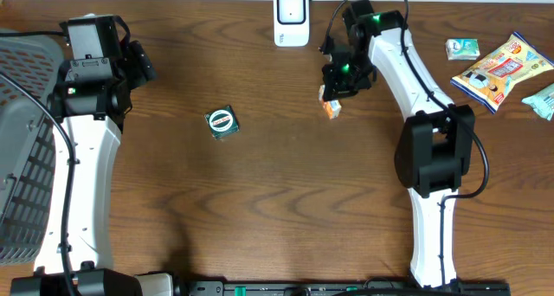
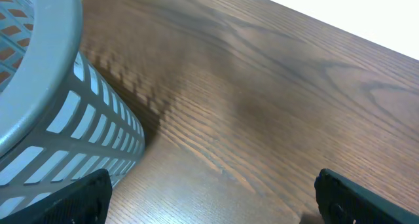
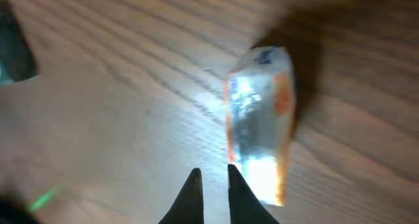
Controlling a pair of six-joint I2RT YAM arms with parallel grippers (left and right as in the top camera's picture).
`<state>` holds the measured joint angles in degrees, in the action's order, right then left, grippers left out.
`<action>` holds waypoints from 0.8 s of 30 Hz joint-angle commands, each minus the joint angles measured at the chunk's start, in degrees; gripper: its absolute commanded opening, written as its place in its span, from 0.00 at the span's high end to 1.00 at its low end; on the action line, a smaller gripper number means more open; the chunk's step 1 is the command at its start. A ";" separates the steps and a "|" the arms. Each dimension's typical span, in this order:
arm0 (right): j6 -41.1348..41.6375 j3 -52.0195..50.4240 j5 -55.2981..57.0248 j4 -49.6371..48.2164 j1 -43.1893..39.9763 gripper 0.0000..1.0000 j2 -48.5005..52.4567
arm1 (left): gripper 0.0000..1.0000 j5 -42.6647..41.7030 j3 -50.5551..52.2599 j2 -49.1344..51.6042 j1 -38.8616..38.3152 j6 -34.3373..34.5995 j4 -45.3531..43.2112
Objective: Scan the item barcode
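Note:
A small orange-and-silver packet (image 1: 331, 108) is on or just above the wood, directly under my right gripper (image 1: 339, 81). In the right wrist view the packet (image 3: 258, 119) is blurred and bright, and lies mostly beyond the right fingertip. My right gripper (image 3: 213, 175) is shut to a thin slit, and only table shows through the slit. The white barcode scanner (image 1: 291, 17) stands at the table's far edge, left of the right arm. My left gripper (image 2: 213, 207) is wide open over bare wood, with nothing between its fingers.
A square dark-green pack with a round white label (image 1: 222, 122) lies mid-table, also seen as a dark shape (image 3: 13, 54) at the left edge of the right wrist view. A grey slatted basket (image 1: 22, 157) (image 2: 39, 80) fills the left side. Snack bags (image 1: 502, 69) lie at the far right.

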<state>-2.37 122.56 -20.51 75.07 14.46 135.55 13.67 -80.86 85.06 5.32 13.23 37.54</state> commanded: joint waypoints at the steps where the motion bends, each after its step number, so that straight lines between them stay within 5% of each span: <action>1: -0.92 1.14 6.56 0.11 0.96 0.92 -0.26 | 0.02 0.55 -0.48 0.39 0.24 -0.74 0.17; 7: -0.92 -2.86 8.59 -4.20 1.18 0.93 -0.20 | 0.02 0.55 -0.48 0.39 0.24 -0.72 0.20; 16: 12.13 -4.09 36.94 -4.96 0.94 0.97 -0.20 | 0.02 0.55 -0.48 0.39 0.24 -0.72 0.17; 22: 10.97 -2.56 29.81 -4.96 0.85 0.84 -0.22 | 0.02 0.55 -0.48 0.39 0.24 -0.72 0.17; 24: 8.28 -2.58 26.29 -4.79 0.85 0.69 -0.22 | 0.02 0.55 -0.48 0.39 0.24 -0.74 0.17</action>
<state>7.60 118.54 9.61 70.17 15.25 135.55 13.67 -80.86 85.08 5.32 13.23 37.54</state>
